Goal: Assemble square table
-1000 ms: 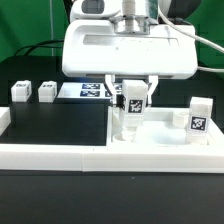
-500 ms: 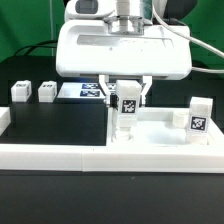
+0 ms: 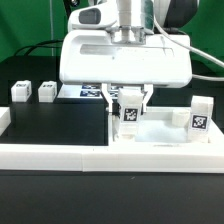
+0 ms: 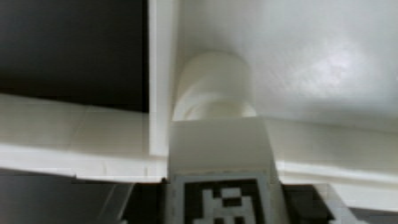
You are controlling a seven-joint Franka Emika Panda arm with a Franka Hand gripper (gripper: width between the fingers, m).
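The only tray-like thing here is the tabletop [image 3: 165,133], a white square with a raised rim, lying flat at the exterior view's right behind the border wall [image 3: 55,152]. Two things stand inside its rim. One is the held leg [image 3: 130,112], upright at the corner on the exterior view's left, tag facing the camera; whether its foot sits in a socket I cannot tell. The other is the standing leg [image 3: 199,116], upright near the opposite side, apart from the arm.

The gripper [image 3: 130,100] hangs at a tilt over that left corner, and its fingers [image 3: 112,97] press the held leg from both sides, so the pincer is clamped on it. In the wrist view the held leg [image 4: 217,110] runs up the middle with its tag nearest the camera, pale tabletop [image 4: 329,60] to one side and dark table to the other.

Count: one tabletop and four legs. The first loose leg [image 3: 20,92] and second loose leg [image 3: 47,92] sit side by side on the black table [image 3: 60,120], well apart from the tabletop. The marker board [image 3: 88,91] lies flat behind
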